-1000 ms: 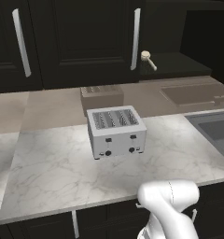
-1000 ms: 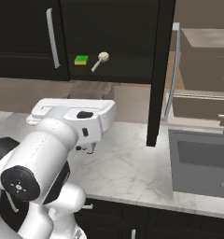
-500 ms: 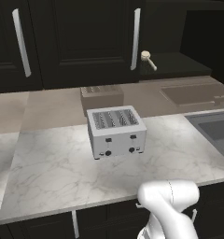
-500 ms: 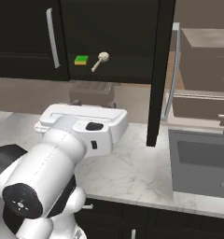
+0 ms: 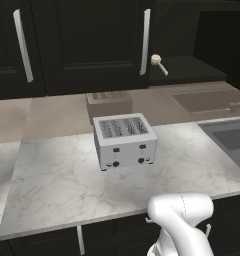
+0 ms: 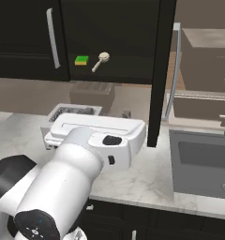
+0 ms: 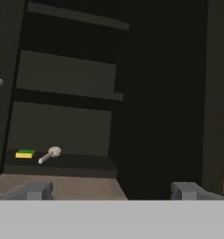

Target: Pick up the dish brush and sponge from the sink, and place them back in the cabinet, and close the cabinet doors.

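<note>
The dish brush (image 6: 101, 60) and the green and yellow sponge (image 6: 81, 60) lie side by side on the dark shelf of the open black cabinet (image 6: 123, 28). In the hand view the sponge (image 7: 24, 154) and brush (image 7: 50, 154) sit at the lower left, far beyond my gripper (image 7: 111, 191). The gripper is open and holds nothing. The brush (image 5: 158, 63) also shows on the shelf above the counter. One cabinet door (image 6: 161, 70) stands open, edge on, with its long silver handle (image 6: 176, 70). The dark grey sink (image 6: 203, 161) lies at the right.
A silver toaster (image 5: 124, 141) stands on the marble counter (image 5: 57, 185) under the cabinet. A closed black door with a silver bar handle (image 5: 22, 45) is at the left. My white arm (image 6: 72, 178) covers the counter's near part.
The arm's hand has swung a little to the right in the right base view. The brush, sponge and door have not moved.
</note>
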Robot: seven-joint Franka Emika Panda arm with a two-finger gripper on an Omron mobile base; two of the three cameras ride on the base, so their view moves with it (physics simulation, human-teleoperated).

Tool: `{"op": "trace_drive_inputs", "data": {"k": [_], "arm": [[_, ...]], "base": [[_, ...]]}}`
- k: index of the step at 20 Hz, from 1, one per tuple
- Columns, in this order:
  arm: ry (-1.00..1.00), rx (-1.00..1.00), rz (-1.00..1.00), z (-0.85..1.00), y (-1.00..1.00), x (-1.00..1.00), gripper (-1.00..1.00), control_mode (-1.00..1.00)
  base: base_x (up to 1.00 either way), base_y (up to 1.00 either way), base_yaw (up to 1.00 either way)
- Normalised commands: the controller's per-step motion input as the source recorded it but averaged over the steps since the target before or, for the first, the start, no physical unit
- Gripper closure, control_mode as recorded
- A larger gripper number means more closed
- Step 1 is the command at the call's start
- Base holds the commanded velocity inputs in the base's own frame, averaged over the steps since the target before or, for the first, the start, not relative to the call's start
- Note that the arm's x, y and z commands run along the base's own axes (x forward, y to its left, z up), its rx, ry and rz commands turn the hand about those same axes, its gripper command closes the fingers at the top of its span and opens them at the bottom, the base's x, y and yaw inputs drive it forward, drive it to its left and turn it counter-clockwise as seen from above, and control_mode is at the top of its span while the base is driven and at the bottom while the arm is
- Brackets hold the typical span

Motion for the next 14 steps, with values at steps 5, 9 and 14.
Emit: {"op": "trace_drive_inputs", "data": {"k": [5,9,14], "arm": [[0.0,0.0,0.0,0.0,-0.13,-0.13,-1.0,-1.0],[0.01,0.0,0.0,0.0,-0.14,-0.18,-1.0,-1.0],[0.0,0.0,0.0,0.0,-0.18,-0.19,-1.0,-1.0]], "base": [[0.0,0.0,0.0],[0.0,0.0,0.0],[0.0,0.0,0.0]]}}
